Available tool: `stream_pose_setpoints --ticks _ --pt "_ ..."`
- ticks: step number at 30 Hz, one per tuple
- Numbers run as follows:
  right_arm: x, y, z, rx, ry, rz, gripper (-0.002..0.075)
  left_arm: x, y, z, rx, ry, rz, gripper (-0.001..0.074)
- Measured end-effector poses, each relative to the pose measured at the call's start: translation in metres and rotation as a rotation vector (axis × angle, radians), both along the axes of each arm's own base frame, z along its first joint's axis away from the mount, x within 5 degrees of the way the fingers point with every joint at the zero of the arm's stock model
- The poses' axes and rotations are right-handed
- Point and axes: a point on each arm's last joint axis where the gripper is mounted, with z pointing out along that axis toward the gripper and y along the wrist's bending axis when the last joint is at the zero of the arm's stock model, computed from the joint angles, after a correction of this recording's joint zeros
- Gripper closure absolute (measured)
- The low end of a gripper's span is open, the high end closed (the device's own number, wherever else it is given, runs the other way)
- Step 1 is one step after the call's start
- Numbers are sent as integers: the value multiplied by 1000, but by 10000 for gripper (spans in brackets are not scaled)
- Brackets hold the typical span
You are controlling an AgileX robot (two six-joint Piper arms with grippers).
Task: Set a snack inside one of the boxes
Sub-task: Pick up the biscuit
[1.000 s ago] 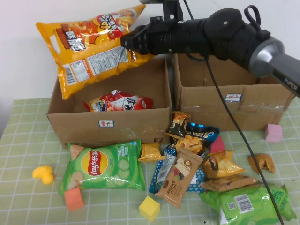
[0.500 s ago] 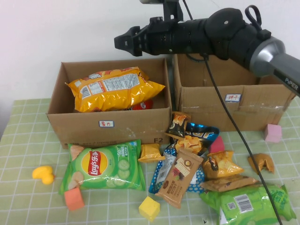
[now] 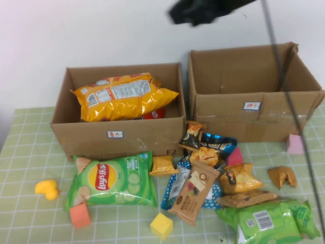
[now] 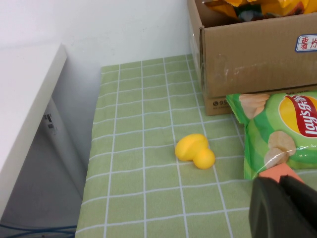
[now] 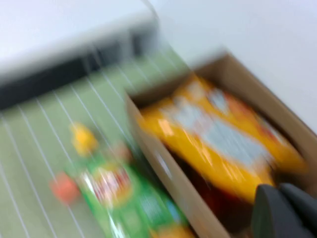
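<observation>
A big orange chip bag (image 3: pixel 122 96) lies in the left cardboard box (image 3: pixel 117 134), on top of a red bag (image 3: pixel 155 114). It also shows in the right wrist view (image 5: pixel 218 134). The right box (image 3: pixel 249 114) looks empty. My right gripper (image 3: pixel 177 12) is a dark blur high above the boxes; in its wrist view (image 5: pixel 280 191) the fingers stand together, holding nothing. My left gripper (image 4: pixel 285 181) is shut and empty, held well above the mat short of an orange cube (image 4: pixel 280 172), out of the high view.
A green chip bag (image 3: pixel 114 180) lies in front of the left box. A pile of small snacks (image 3: pixel 208 173) and another green bag (image 3: pixel 269 221) lie at front right. A yellow toy (image 3: pixel 47 189), yellow cube (image 3: pixel 161 225) and pink cube (image 3: pixel 295 144) sit on the mat.
The orange bag dropped from my right gripper into the left box. My right arm has since pulled up and to the right, away from the box.
</observation>
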Motion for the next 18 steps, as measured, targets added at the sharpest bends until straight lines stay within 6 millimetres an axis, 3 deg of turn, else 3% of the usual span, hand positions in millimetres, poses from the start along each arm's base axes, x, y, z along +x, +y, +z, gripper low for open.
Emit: stream_pose_setpoints --ticks 4,8,12,18 --pt "-25 -32 20 -208 -2 -103 721 0 0 0 0 0 0 736" --pt "-39 -56 18 -341 38 -231 721 0 0 0 0 0 0 736" --pt "-53 -69 -3 -402 113 -294 721 0 0 0 0 0 0 736" --pt "-73 -79 -63 -455 255 -328 721 0 0 0 0 0 0 736"
